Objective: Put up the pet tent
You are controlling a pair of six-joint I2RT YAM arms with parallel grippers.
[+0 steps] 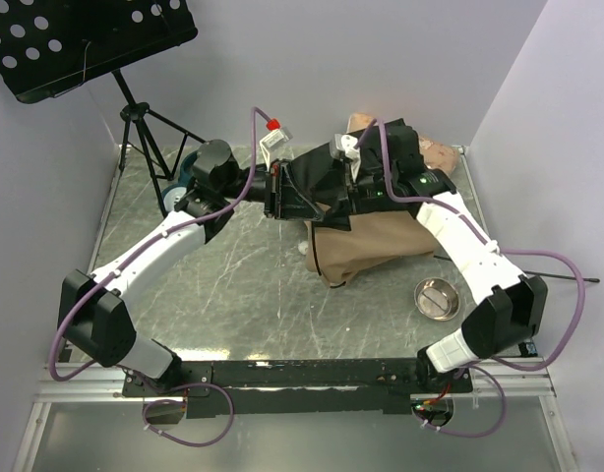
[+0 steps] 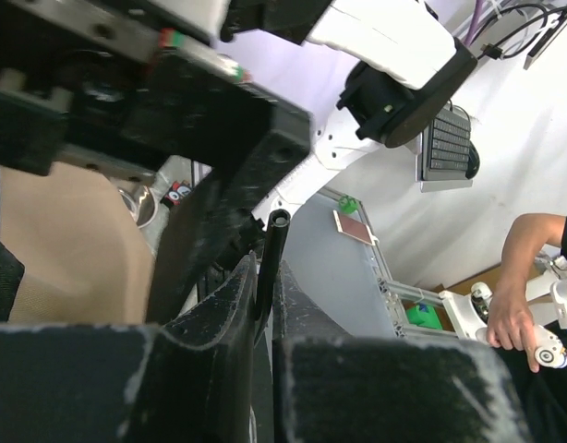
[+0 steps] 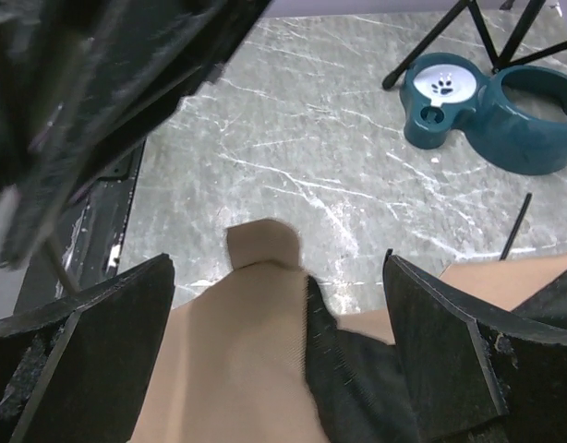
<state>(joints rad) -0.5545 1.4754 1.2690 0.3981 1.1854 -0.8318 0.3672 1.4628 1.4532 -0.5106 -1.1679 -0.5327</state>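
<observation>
**Legible marks.** No word, brand or number can be read in any view.

- **Paw print:** The only sign is a dark paw print [image 3: 444, 88] on the white insert of the teal double bowl [image 3: 533, 138]. It sits at about 2 o'clock in my right wrist view, and the bowl stands on the bench [image 3: 293, 120].
- **Sticker:** In my left wrist view, at about 9 o'clock from centre, a small black sticker [image 2: 179, 194] bears red and white marks too small to read. I cannot tell what it is fixed to.
- **Tent cloth:** The tan cloth of the pet tent [image 1: 376, 246] shows me no lettering.
</observation>
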